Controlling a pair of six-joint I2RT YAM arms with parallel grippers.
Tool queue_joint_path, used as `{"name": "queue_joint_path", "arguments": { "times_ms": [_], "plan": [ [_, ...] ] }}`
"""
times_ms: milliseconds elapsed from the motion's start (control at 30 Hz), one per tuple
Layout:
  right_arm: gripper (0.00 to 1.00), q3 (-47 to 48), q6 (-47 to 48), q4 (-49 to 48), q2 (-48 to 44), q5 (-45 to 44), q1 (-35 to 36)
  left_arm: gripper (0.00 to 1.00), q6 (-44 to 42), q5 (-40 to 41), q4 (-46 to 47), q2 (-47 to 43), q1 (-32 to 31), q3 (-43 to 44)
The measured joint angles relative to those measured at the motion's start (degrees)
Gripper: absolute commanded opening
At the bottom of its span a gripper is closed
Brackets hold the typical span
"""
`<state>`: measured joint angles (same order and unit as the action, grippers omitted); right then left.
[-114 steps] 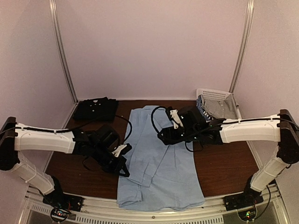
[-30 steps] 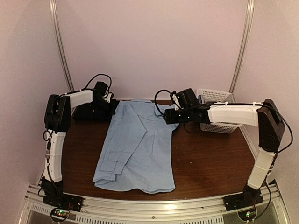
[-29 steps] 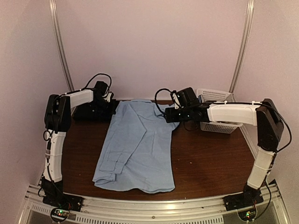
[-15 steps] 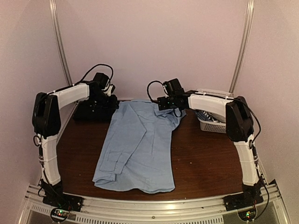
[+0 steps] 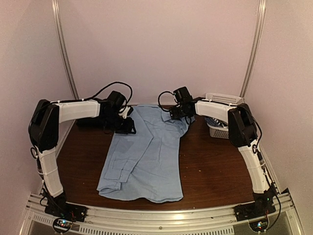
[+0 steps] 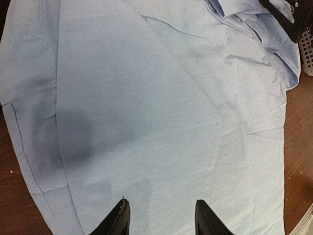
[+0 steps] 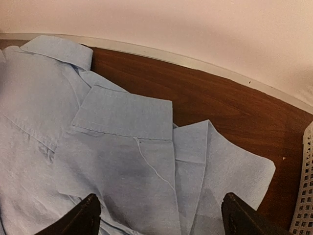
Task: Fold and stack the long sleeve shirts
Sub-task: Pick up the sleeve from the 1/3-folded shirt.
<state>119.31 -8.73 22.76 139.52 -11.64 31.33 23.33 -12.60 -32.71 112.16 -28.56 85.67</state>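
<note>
Now: blue shirt (image 5: 146,152) lies flat, both arms empty above its far end.
It is spread along the counter (image 5: 220,166), collar to the far side; the black shirt (image 5: 88,122) sits at the far left corner. The left end effector (image 6: 159,215) hangs over the cloth with jaws apart, and the right end effector (image 7: 161,213) stands wide open near the collar. I judge that the folding is only half done. Next, the right one must pinch the still unfolded right sleeve and fold it in over the shirt.

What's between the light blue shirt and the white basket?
Only a bare strip of wooden table, clearest in the right wrist view, separates the light blue shirt from the basket.
</note>
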Motion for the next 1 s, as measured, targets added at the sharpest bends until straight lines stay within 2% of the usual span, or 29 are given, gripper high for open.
{"name": "queue_joint_path", "arguments": {
  "times_ms": [233,400,500,600,667,1000],
  "plan": [
    [0.61,0.46,0.61,0.24,1.22,3.87,-0.35,0.46,1.66,-1.84,1.53,-0.09,-3.93,-2.80],
    [0.30,0.46,0.44,0.83,1.75,6.29,-0.26,0.46,2.05,-2.71,1.92,-0.59,-7.72,-4.81],
    [0.14,0.46,0.22,0.96,1.75,6.64,-0.31,0.45,2.19,-3.04,2.27,-1.18,-9.53,-6.62],
    [0.03,0.46,-0.11,1.05,1.75,6.64,-0.52,0.45,2.34,-3.15,2.16,-1.95,-11.34,-8.70],
    [0.00,0.50,-0.57,1.07,1.64,6.58,-0.72,0.45,2.34,-3.13,1.97,-2.43,-12.35,-9.66],
    [0.00,3.56,-0.39,1.16,-1.42,4.33,-4.35,0.45,2.34,-4.76,0.79,-8.76,-16.31,-17.92]
  ]
}}
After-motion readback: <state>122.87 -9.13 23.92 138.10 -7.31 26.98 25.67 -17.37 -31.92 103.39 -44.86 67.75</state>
